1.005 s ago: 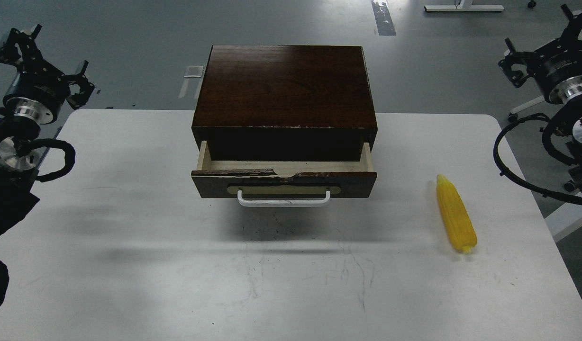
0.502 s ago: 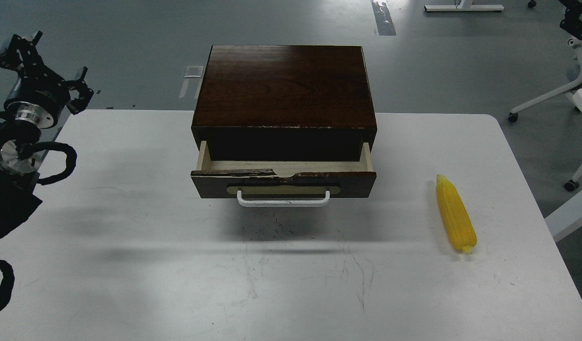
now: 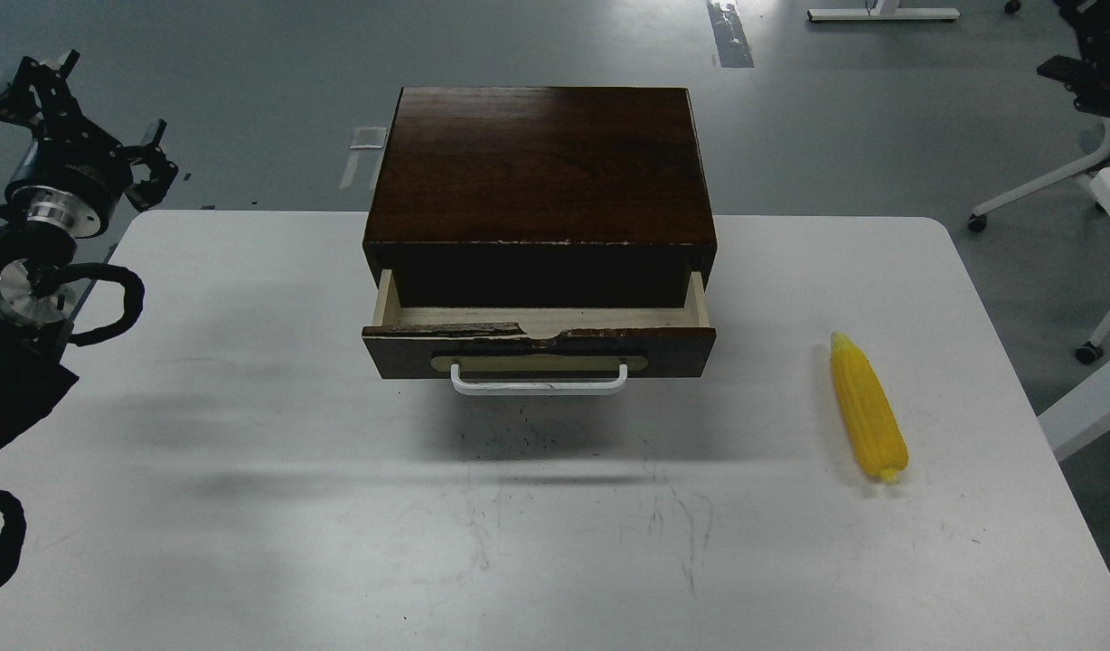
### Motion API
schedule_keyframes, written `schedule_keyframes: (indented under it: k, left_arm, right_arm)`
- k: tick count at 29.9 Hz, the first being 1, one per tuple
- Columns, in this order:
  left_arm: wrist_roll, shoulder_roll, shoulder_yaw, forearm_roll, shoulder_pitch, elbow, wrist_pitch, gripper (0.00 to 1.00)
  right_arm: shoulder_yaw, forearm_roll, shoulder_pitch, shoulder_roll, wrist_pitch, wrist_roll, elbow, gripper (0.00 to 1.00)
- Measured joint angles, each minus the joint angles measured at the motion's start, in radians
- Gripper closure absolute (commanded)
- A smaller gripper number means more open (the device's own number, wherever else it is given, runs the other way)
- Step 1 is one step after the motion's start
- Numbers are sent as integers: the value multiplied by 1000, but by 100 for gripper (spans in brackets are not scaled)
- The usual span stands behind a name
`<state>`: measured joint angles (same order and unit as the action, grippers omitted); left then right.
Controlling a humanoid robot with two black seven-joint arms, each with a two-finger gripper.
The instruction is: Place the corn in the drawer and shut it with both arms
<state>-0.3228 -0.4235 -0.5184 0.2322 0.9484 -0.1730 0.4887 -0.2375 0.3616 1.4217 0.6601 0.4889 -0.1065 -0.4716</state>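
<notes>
Left gripper [image 3: 85, 117]: raised off the table's [image 3: 248, 506] far-left corner, fingers spread, holding nothing. Right gripper: partly in frame at the top-right corner. Drawer [image 3: 537, 348]: pulled partly out of the dark cabinet [image 3: 541, 163], interior bare. Corn [image 3: 867, 418]: flat on the table, well right of the drawer.

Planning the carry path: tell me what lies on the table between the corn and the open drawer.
Nothing visible does. The corn lies alone on the table to the right of the drawer, with bare tabletop between them. The drawer is pulled partly out, and the part of its pale interior that shows is empty.
</notes>
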Motion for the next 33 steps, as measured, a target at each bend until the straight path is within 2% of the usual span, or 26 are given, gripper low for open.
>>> schedule_keyframes:
  k: [7,11,14,22,28,33]
  left_arm:
    - [-4,1,0,2,-8,0,0,2]
    - [-7,-6,0,2,-14,0,0,2]
    - [-8,-7,0,1,-15,0,0,2]
    - [-11,-12,0,3,-16,3,0,2]
    - [-11,-17,-1,3,-16,3,0,2]
    - [-11,-19,-4,11,-16,3,0,2]
  right_arm:
    - [6,293,-28,134,-1,-1,-356,0]
    - [-3,426,-60,196,-1,25,-558,0]
    - [-3,550,-83,241,-1,43,-636,0]
    - [-3,685,-213,254,-18,60,-698,0]
    - [-2,699,-274,229,-60,64,-693,7]
    - [-4,702,-281,183,-66,67,-688,25]
